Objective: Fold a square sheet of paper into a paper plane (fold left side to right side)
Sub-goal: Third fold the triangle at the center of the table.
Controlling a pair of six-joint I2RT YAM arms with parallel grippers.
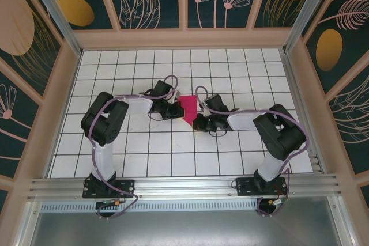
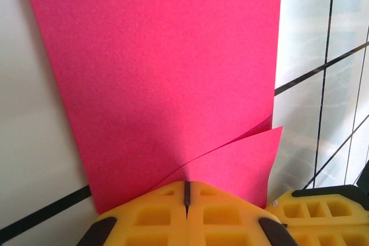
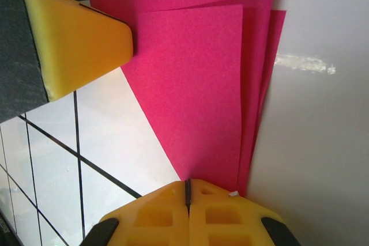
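Paper plane is only partly folded: a magenta-pink, multi-layer shape lying flat near the middle of your white tiled table, wide end toward the back wall, point toward the arm bases. It sits right between your two grippers. Your left gripper comes in from the left and meets its left edge. Your right gripper comes in from the right and meets the lower right edge near the point.

Left wrist view: your left gripper is clenched, yellow fingers pressed together with just a thin dark seam between them. The tips sit at the near edge of the paper plane. A loose flap lifts off the main layer just ahead of the tips, its edge running up to the right. Can't tell whether paper is nipped in the seam or only pressed down. The right gripper's yellow finger shows at bottom right, just beside the flap.

Right wrist view: your right gripper is clenched too, with the same thin seam. The tips meet the narrow end of the paper plane, where stacked layers fan out with offset edges on the right. Again, can't tell pinch from press. The left gripper's finger sits at the paper's left edge, upper left.
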